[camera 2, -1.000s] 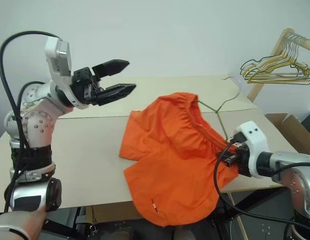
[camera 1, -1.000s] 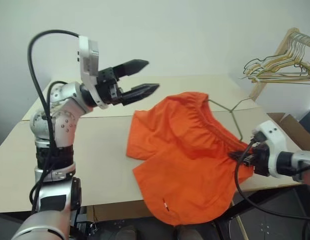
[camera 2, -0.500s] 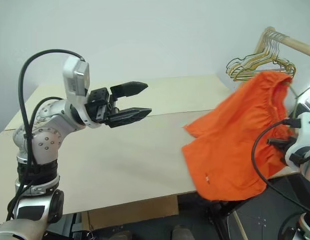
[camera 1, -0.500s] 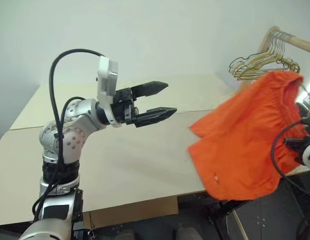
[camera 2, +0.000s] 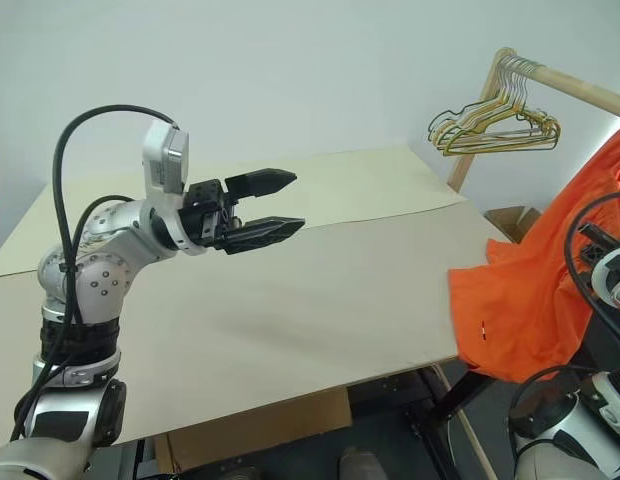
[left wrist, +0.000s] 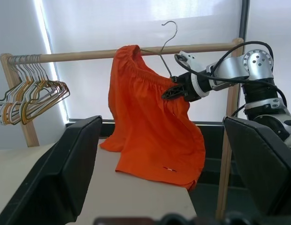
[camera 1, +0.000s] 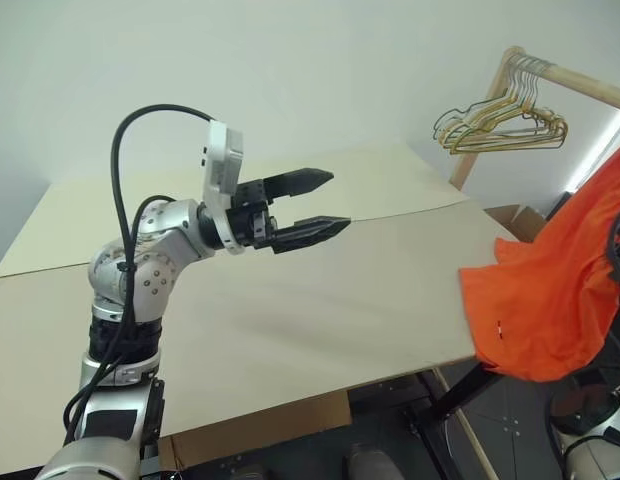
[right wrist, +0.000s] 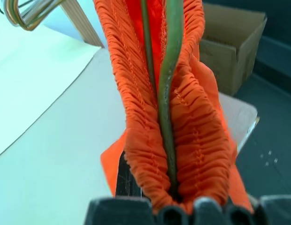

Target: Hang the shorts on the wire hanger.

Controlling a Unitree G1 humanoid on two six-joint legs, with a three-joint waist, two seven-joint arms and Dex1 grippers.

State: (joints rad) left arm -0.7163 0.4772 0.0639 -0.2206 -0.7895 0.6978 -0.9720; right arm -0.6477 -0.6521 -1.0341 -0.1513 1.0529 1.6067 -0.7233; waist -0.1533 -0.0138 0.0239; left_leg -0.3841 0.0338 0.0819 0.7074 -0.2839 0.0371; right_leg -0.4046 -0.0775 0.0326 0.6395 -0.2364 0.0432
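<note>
At the far right edge of the head views, the shorts [camera 1: 555, 300] hang in the air, bright orange, draped off the table's [camera 1: 320, 300] right corner with the lower hem just brushing or overlapping that edge; I can't say for sure whether it touches. A small white tag shows near the hem.

Over in the left wrist view, the picture is clearer: the right gripper [left wrist: 176, 91] is clamped tight on the wire hanger [left wrist: 165, 49] where wire and gathered waistband meet, and the shorts hang from it in a long orange drape. The hanger's curved hook rises above the wooden rail [left wrist: 89, 54] in that view; whether it touches the rail, I cannot tell.

The right wrist view looks straight up the grip: grey-green wire runs up the centre of the frame between two ruffled folds of the elastic waistband, pinched at the bottom by the fingers.

Centre-left of the head views, the left gripper [camera 1: 315, 205] hovers above the table, its two black fingers spread wide and holding nothing, pointing toward the right of the frame, well apart from the shorts.

Upper right, a bunch of gold-toned hangers [camera 1: 500, 125] hangs on the rail. A cardboard box [camera 1: 525, 220] sits beyond the table's right corner.
</note>
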